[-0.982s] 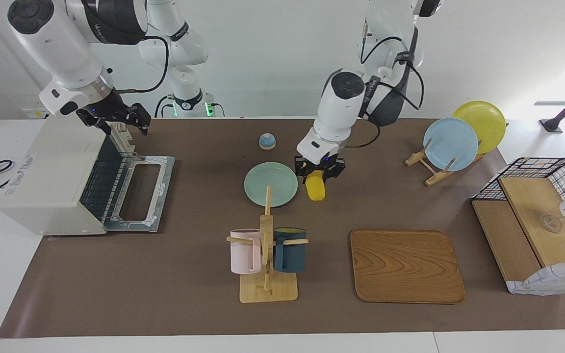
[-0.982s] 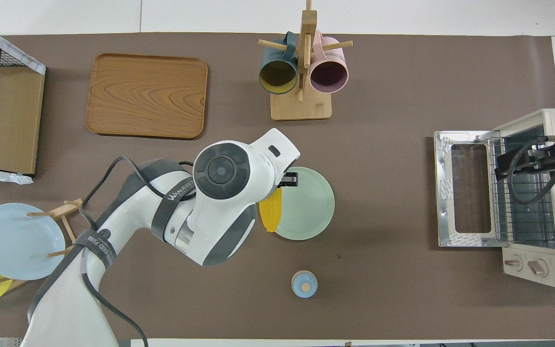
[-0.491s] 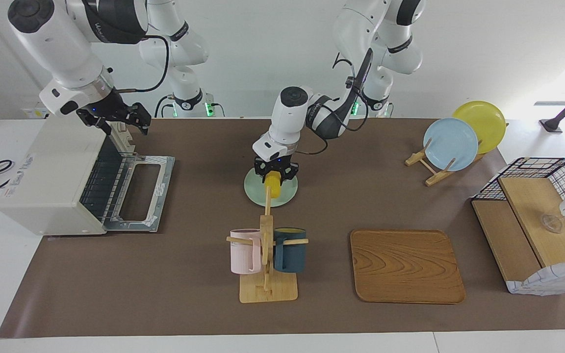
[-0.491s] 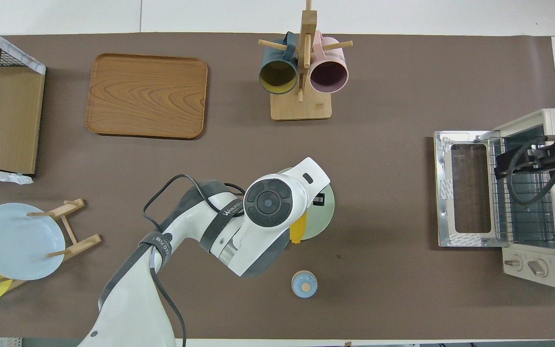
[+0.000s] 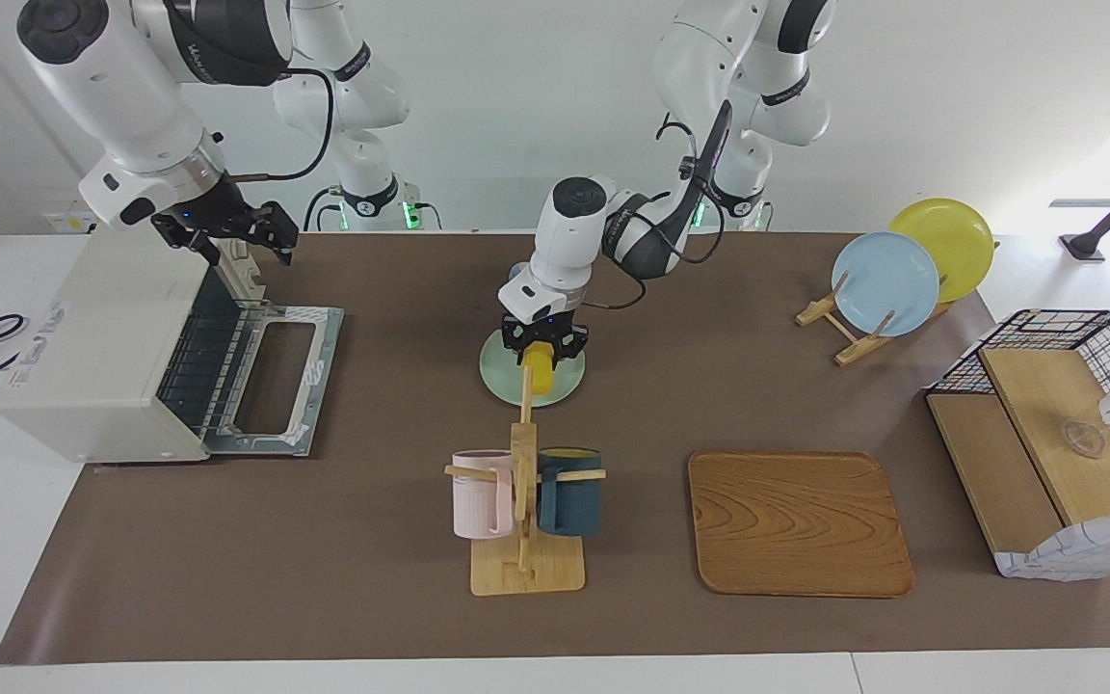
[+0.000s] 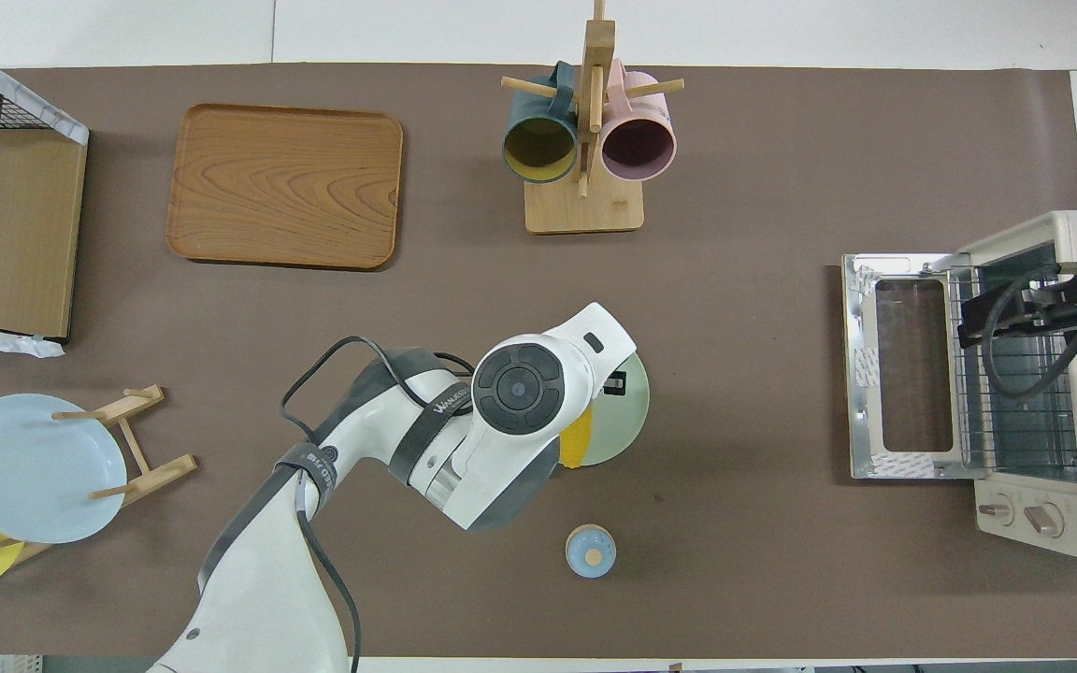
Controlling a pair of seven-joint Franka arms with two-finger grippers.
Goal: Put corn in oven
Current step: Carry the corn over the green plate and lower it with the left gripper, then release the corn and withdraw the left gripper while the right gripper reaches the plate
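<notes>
The yellow corn [image 5: 540, 371] lies level with my left gripper [image 5: 541, 349] shut around its middle, just over the pale green plate [image 5: 500, 383]. In the overhead view only a yellow sliver of the corn [image 6: 578, 439] shows beside the left wrist, over the plate [image 6: 620, 421]. The off-white oven [image 5: 97, 328] stands at the right arm's end of the table, its door [image 5: 277, 378] folded down flat and the wire rack showing. My right gripper [image 5: 245, 243] hovers open over the oven's open front, touching nothing.
A wooden mug tree [image 5: 524, 501] with a pink and a dark teal mug stands farther from the robots than the plate. Toward the left arm's end are a wooden tray [image 5: 799, 522], a rack with blue and yellow plates [image 5: 887, 281] and a wire basket [image 5: 1066, 424]. A small blue knob [image 6: 590, 550] sits nearer the robots.
The left arm carried the corn from beside the green plate to over it, toward the oven's end, then nearly stopped. The right arm stayed put.
</notes>
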